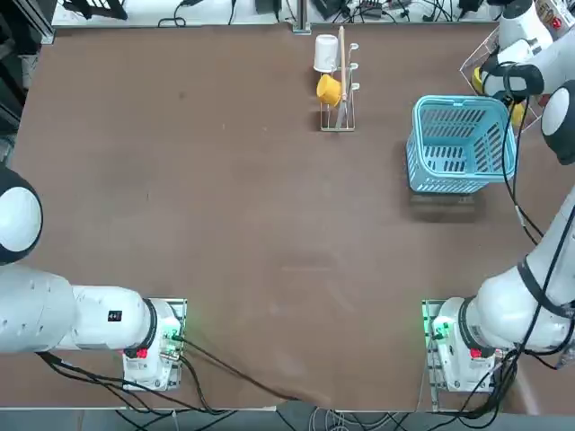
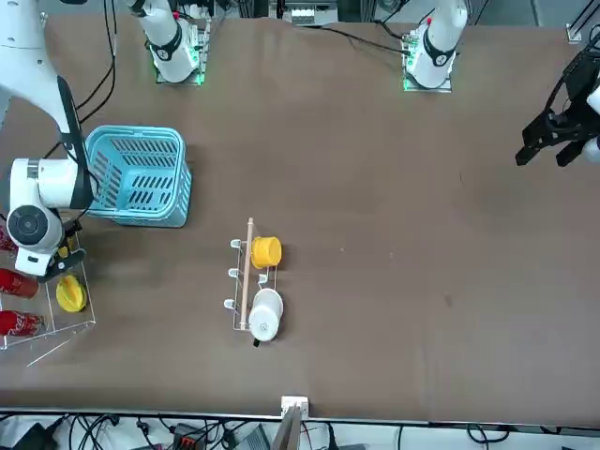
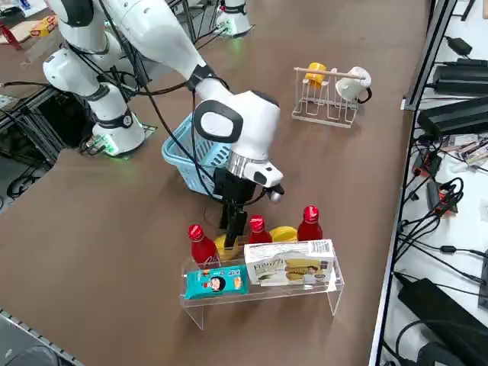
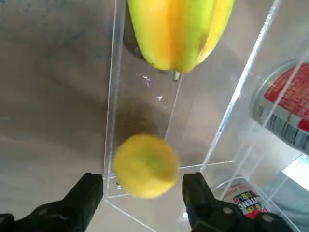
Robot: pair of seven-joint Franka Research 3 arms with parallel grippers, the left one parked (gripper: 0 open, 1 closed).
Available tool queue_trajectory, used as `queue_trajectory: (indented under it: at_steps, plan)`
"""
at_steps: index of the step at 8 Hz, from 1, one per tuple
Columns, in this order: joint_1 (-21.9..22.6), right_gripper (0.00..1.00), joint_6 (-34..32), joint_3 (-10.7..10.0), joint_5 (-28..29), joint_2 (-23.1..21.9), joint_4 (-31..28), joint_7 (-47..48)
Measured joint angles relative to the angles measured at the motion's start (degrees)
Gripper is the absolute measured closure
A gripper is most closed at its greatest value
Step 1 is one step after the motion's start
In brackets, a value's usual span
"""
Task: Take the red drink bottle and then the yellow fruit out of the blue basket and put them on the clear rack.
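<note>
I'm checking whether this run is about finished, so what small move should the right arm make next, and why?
Probably lift the right gripper straight up and away from the clear rack. Its fingers stand open on either side of the yellow fruit, which appears to rest on the rack, and the blue basket looks empty. Red bottles already stand on the rack, so likely nothing remains to carry.

Yellow fruit (image 4: 146, 166) rests on the clear rack (image 3: 335, 284) (beside red bottles); blue basket (image 1: 460, 145) upright
</note>
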Motion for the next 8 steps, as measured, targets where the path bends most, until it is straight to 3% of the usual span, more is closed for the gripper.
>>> queue_trajectory:
  at_steps: [4, 8]
  plan:
    - [0.3, 0.0, -4.5, 0.5, 1.4, -0.5, 3.3, 0.0]
    - [4.9, 0.0, -20.4, 1.0, 14.4, -7.3, 10.5, 0.2]
